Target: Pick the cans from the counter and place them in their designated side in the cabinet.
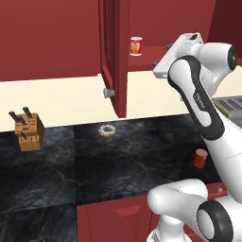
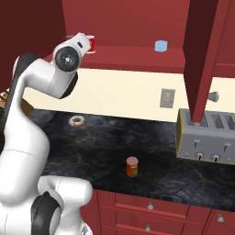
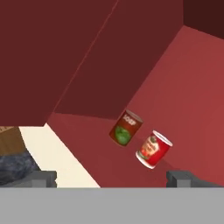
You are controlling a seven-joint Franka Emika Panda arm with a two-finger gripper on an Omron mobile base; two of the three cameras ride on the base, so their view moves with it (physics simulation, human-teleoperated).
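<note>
Shelf room: red can [image 3: 153,149] and maroon-brown can [image 3: 125,128] stand side by side on the cabinet shelf [image 3: 105,148], close, probably not touching; bare shelf around them.
End effector: [image 3: 111,178] tips apart, holding nothing, just short of the shelf edge, raised at the cabinet.
Cabinet door: [image 1: 115,56] open, edge-on, knob [image 1: 108,92] below.
Table: [image 1: 94,160] one more reddish can [image 2: 132,166] upright near the front edge, open surface around.
Right base extras: toaster [image 2: 206,135], light-blue box [image 2: 160,46] on shelf, wall outlet [image 2: 167,97].
Left base extras: knife block [image 1: 28,131].
Counts: cans 3, shelf 2, table 1; doughnut [image 1: 107,130] 1.
</note>
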